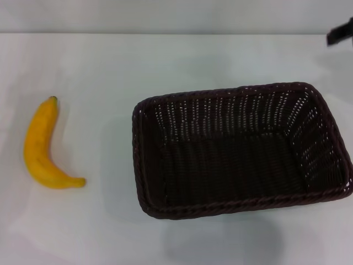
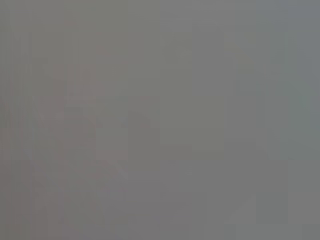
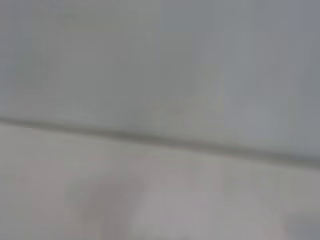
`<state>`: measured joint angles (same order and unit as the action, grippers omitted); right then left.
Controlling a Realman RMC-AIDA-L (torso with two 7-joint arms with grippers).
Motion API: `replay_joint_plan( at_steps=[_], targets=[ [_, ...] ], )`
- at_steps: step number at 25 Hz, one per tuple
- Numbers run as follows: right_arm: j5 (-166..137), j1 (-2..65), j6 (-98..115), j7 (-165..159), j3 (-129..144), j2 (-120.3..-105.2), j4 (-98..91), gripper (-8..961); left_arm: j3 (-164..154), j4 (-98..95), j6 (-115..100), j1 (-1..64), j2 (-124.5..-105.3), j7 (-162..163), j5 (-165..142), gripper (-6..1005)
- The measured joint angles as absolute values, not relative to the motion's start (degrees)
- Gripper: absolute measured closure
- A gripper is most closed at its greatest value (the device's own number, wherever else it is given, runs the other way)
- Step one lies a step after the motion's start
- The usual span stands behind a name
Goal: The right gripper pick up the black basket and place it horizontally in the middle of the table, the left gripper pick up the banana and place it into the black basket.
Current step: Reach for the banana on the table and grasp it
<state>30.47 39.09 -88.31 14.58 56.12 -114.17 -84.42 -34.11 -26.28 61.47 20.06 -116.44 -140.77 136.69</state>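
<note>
The black basket lies lengthwise across the white table, right of centre in the head view, and holds nothing. The banana lies on the table at the left, well apart from the basket, its dark stem tip pointing to the far side. Only a small black part of the right gripper shows at the far right edge, above and beyond the basket's far right corner. The left gripper is out of view. The left wrist view shows only plain grey surface; the right one shows the table's edge against the wall.
The table's far edge meets a pale wall. A faint shadow lies on the table in front of the basket.
</note>
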Motion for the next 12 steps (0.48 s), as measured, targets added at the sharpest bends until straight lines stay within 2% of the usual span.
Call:
replay_joint_plan(
  at_steps=[2,8,12],
  targets=[
    [33.4,37.1,-83.5,23.1,52.2,-115.09,-83.8,378,-34.1,-29.5,58.6,19.9,-116.55,-133.1,130.2,177],
    [59.0,26.4,-68.1,53.5,46.8,-114.97,-76.8,378,-34.1,-40.4,53.9,19.0,-117.45,-107.1,111.2,179],
    [84.2,21.3,-64.2,77.7,41.7,-114.71,-62.5,379,-34.1,-49.2,53.3,19.0,-117.47,-84.4,96.0,181]
  ],
)
